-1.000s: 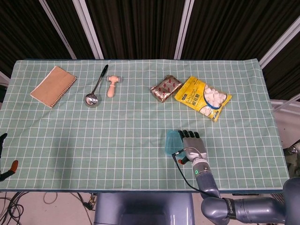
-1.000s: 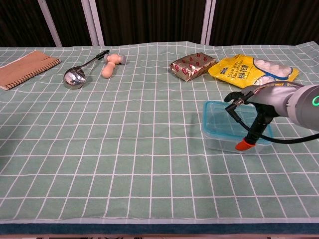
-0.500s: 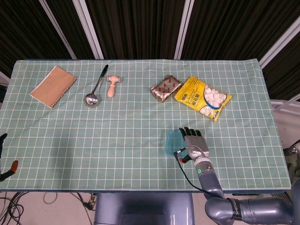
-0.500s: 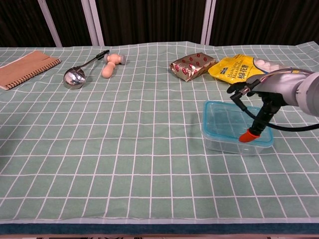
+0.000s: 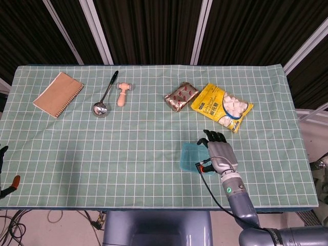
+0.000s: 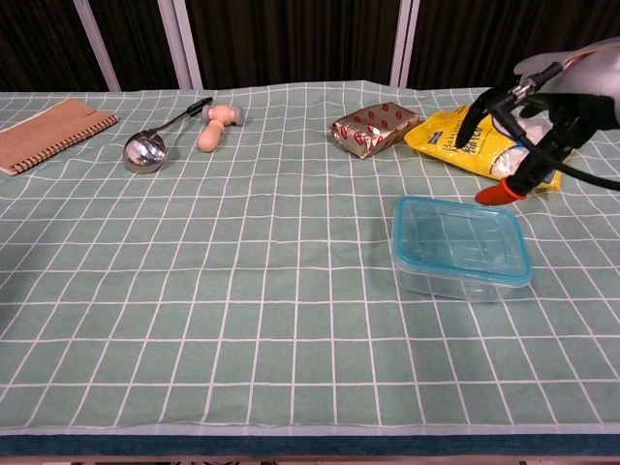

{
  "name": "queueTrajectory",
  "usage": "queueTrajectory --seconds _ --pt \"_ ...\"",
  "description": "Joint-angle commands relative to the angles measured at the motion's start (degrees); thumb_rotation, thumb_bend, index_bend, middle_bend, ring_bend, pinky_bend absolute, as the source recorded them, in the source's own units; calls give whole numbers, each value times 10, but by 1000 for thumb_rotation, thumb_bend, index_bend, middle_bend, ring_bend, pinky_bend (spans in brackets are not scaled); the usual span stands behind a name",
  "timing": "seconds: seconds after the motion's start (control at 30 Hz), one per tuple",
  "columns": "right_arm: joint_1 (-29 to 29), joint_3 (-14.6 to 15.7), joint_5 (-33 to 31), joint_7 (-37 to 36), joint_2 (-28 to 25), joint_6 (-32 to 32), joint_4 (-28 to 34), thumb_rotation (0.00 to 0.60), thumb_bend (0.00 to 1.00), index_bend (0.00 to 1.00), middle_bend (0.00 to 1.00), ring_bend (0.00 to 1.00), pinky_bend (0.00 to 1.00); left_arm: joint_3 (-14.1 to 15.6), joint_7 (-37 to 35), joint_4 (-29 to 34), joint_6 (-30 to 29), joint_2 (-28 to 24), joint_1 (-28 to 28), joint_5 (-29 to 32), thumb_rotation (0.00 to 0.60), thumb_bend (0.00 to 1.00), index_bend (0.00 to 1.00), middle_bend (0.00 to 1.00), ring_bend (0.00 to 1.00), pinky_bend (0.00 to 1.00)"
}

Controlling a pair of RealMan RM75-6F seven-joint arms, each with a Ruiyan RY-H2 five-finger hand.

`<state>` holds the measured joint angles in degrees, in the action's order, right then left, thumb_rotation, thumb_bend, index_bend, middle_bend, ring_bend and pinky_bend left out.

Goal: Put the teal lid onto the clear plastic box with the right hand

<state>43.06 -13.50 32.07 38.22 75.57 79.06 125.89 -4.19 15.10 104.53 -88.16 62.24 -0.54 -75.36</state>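
Above the box we log the right hand [image 6: 542, 97], raised clear of the table, fingers spread and slightly curled, holding nothing; its orange-tipped thumb [image 6: 499, 193] points down toward the box without touching it. From the head camera the same hand [image 5: 219, 154] overlaps the box's right part.

Item: box [image 6: 459, 248], clear plastic, on the table's near right. The teal lid [image 6: 407, 210] sits on it, rim matching rim all round; we see the box's inside through the lid.

Item: yellow bag [image 6: 475, 136], white pieces showing through its window, lying flat beyond the box, partly behind the hand in the chest view.

Item: red-patterned foil packet [image 6: 373, 128], just beside the bag on its left.

Item: small wooden mallet [image 6: 215, 124], far side, left of centre.

Item: metal ladle [image 6: 155, 140], black handle, bowl toward us, near the mallet on its left.

Item: brown spiral notebook [image 6: 48, 134], far left corner, close to the ladle on its left.

Item: table [image 6: 242, 320], covered by a green cloth with a white grid.

Item: left hand [image 5: 5, 174], only a dark sliver and an orange tip at the head view's left edge, off the table; we cannot tell how its fingers lie.
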Motion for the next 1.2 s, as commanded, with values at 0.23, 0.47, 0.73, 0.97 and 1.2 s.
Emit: queueTrajectory --seconds 0.23,0.47,0.73,0.97,1.2 --pt "-28 17 95 -63 18 -3 -37 600 409 584 112 0 0 0 0 0 0 0 0 0 600 321 77 0 0 0" --pt "-28 18 97 -64 33 -12 -62 600 480 626 113 0 0 0 -2 0 2 -1 0 2 600 321 77 0 0 0" --pt "-32 33 102 -60 44 -28 -82 600 565 654 112 0 0 0 -1 -1 2 -1 0 3 600 321 77 0 0 0" --pt "-42 58 114 -57 50 -39 -87 600 567 655 112 0 0 0 1 -2 4 0 -1 5 600 321 77 0 0 0" --pt "-50 67 122 -62 68 -45 -127 600 567 654 101 0 0 -1 -1 -2 3 0 -1 6 600 321 77 0 0 0"
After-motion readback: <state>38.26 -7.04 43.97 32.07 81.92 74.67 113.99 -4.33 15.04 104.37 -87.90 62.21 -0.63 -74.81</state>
